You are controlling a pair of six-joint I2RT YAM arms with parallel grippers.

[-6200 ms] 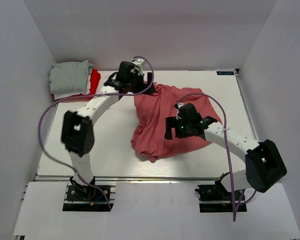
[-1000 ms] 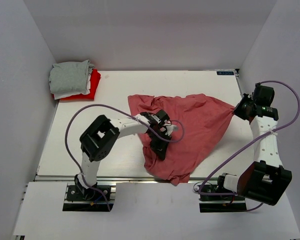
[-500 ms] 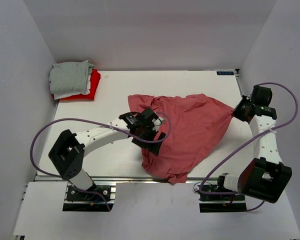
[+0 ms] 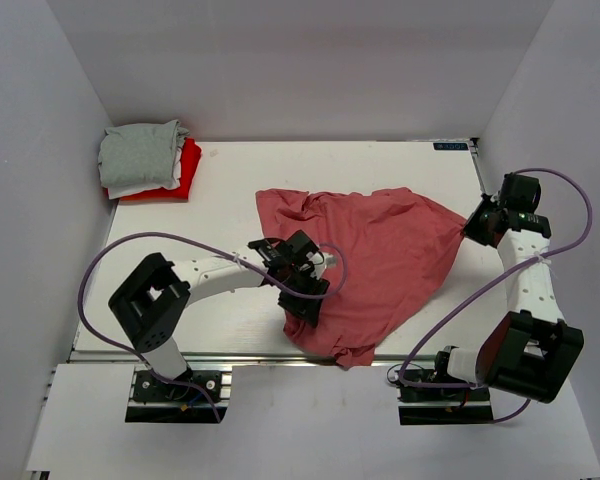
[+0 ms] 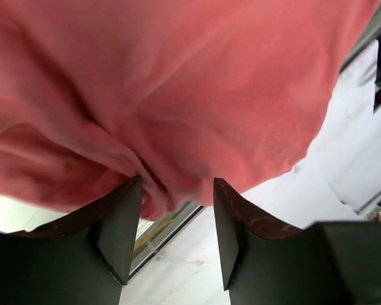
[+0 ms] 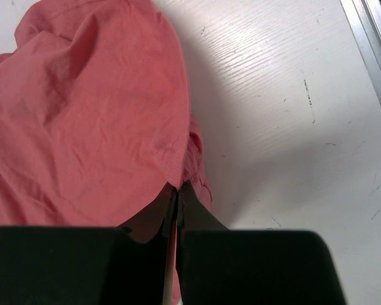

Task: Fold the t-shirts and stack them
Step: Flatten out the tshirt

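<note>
**One shirt in work: flattening step, fold not started**

- Three shirts look done: folded stack (image 4: 145, 160) in the upper left of the top view, grey on top, white and red showing under it.
- Pink t-shirt (image 4: 380, 250) lies centre-right on the worktop (image 4: 220, 190). It is spread wide but rumpled, with the lower edge bunched near the bottom-centre of the frame.
- Right pincer (image 4: 477, 228) is at the right edge of the frame, fingers together and clamped on the shirt's right-hand corner. The right wrist view shows the hem nipped between the tips (image 6: 176, 187), and the cloth fans up and left from there.
- Left pincer (image 4: 305, 306) is at the lower centre, on the shirt's left border. Its jaws are apart. The left wrist view shows a ridge of pink cloth just ahead of the gap (image 5: 176, 184), not gripped.

My read is that this is the lay-flat step, with one corner anchored and the other grasp pending.

The next move needs the left pincer to close on that ridge, taking only the edge layer and not a wad. Then pull away from the right pincer so the cloth goes taut and flat. Folding comes after that, then moving it to the upper-left stack.
</note>
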